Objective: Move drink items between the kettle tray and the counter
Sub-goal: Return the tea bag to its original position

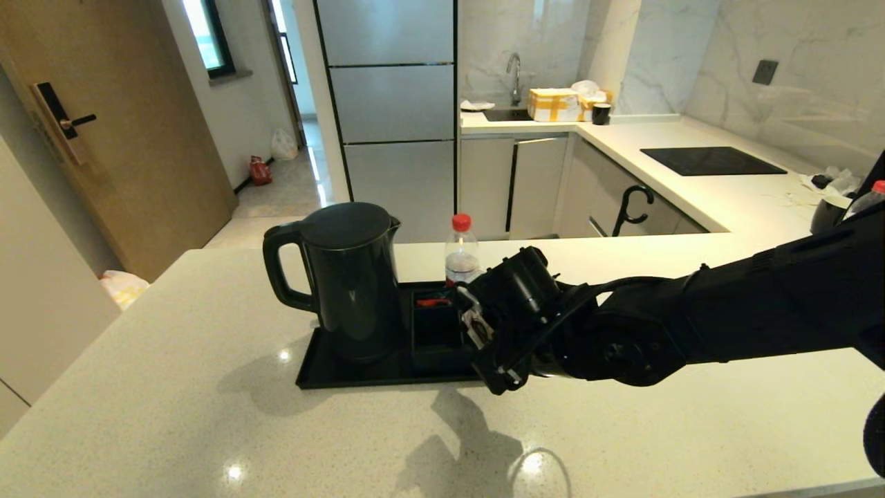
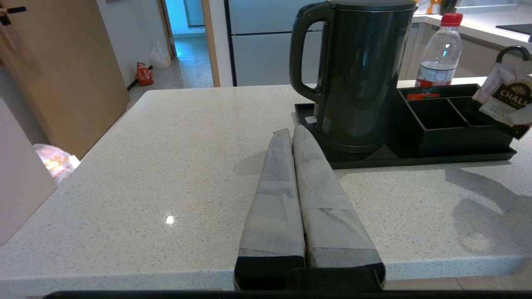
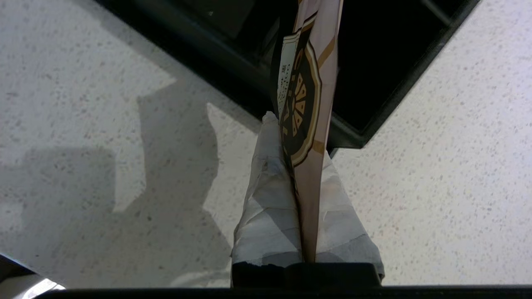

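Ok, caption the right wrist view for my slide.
Right gripper pinching pale-pink black-logo sachet above black rectangular tray's corner and speckled off-white stone counter.

Layout: tray on counter, sachet aloft.
Tall matte-black electric kettle [image 1: 352,280] stands at left on flat black rectangular tray [image 1: 346,372], three-compartment box [image 1: 435,332] right of it, clear plastic bottle [image 1: 461,252] behind; right gripper [image 1: 477,332] pinches small flat pale-pink sachet [image 3: 305,112] above tray's near right corner; off-white speckled stone counter [image 1: 207,401] underneath.
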Robot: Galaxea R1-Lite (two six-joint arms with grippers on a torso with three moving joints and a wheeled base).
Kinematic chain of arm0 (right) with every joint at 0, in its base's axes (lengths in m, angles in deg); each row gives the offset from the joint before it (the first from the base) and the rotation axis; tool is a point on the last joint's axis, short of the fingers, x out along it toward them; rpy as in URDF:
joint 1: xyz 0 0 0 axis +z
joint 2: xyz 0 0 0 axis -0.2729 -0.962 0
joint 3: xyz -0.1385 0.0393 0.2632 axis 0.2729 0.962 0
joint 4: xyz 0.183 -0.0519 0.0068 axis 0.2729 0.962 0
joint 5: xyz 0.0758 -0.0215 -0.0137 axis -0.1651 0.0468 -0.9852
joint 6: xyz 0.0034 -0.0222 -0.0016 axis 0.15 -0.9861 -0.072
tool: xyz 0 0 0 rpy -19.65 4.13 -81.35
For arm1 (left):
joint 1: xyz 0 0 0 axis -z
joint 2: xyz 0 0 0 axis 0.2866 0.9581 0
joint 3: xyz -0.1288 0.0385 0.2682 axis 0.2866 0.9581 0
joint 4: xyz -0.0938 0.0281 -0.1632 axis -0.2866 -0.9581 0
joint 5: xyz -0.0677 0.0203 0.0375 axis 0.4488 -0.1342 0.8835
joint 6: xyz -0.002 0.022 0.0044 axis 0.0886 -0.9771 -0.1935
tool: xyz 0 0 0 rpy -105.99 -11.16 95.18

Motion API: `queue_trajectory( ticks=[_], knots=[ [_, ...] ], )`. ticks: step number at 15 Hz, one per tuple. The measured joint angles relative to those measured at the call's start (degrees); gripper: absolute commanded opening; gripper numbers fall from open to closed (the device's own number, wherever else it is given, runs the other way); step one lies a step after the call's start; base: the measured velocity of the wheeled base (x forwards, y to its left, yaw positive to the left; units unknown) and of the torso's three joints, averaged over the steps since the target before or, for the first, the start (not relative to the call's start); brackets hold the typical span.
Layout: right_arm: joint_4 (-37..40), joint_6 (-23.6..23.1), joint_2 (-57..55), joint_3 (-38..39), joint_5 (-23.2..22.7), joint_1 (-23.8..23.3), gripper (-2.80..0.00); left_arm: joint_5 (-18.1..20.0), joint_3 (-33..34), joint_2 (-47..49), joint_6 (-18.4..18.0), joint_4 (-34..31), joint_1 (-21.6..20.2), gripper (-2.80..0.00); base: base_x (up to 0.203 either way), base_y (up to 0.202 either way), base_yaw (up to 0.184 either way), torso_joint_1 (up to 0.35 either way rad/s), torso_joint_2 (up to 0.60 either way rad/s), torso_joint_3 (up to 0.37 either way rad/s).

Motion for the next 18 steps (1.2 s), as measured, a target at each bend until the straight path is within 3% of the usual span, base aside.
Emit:
queue_trajectory(
  ticks=[11,18],
  knots=[
    [-14.61,-0.43,-3.38,1.29,2.43,-2.55,-2.8,0.02,0.0,0.0,-0.01,0.0,-0.02,-2.8,0.0,0.0,0.0,0.0,0.0,0.0],
    [-15.35,-0.52,-4.36,3.72,2.43,-3.38,-2.8,0.02,0.0,0.0,-0.01,0.0,-0.02,-2.8,0.0,0.0,0.0,0.0,0.0,0.0]
  ],
)
